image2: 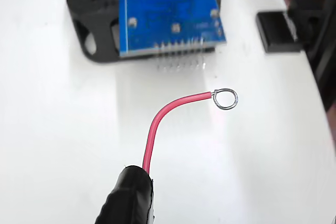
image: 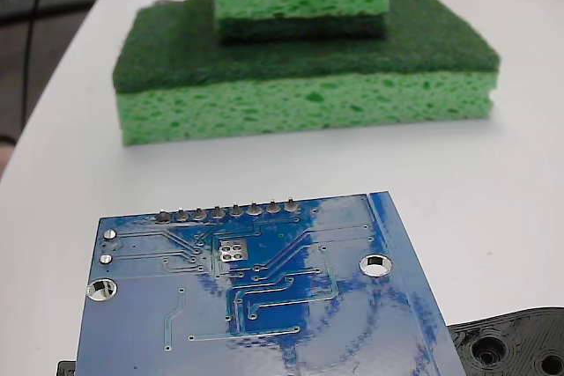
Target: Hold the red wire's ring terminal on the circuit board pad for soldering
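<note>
- The red wire (image2: 157, 124) curves up from the gripper's black fingertips (image2: 126, 198) at the wrist view's bottom edge; its ring terminal (image2: 226, 98) hangs over bare white table (image2: 52, 129), short of the circuit board (image2: 168, 9).
- The gripper's fingers are visible, pinching the wire.
- In the fixed view, the pad (image: 232, 250) lies uncovered near the pin row (image: 227, 211), seemingly awaiting the ring.
- Green sponges (image: 300, 85) sit stacked behind the board.
</note>
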`<state>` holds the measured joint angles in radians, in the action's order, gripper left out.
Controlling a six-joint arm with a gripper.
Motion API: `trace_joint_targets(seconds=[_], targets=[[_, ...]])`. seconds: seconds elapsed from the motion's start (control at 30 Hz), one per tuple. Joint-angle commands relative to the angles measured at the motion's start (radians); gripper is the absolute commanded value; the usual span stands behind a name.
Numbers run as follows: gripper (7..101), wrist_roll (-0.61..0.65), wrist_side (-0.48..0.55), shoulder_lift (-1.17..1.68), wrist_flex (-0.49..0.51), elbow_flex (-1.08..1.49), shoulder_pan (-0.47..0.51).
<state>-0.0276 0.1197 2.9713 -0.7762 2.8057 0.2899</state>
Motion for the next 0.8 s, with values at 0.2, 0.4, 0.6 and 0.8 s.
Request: trace_joint_targets(seconds=[0.2,0.4,0.6,0.8], targets=[[100.3,0.029,0.043,-0.247,0.087,-0.14,0.023],[100.3,0.048,0.081,-0.491,0.172,-0.235,0.026],[100.3,0.063,0.115,-0.676,0.181,-0.345,0.038],[100.3,0.074,0.19,-0.765,0.179,-0.43,0.069]])
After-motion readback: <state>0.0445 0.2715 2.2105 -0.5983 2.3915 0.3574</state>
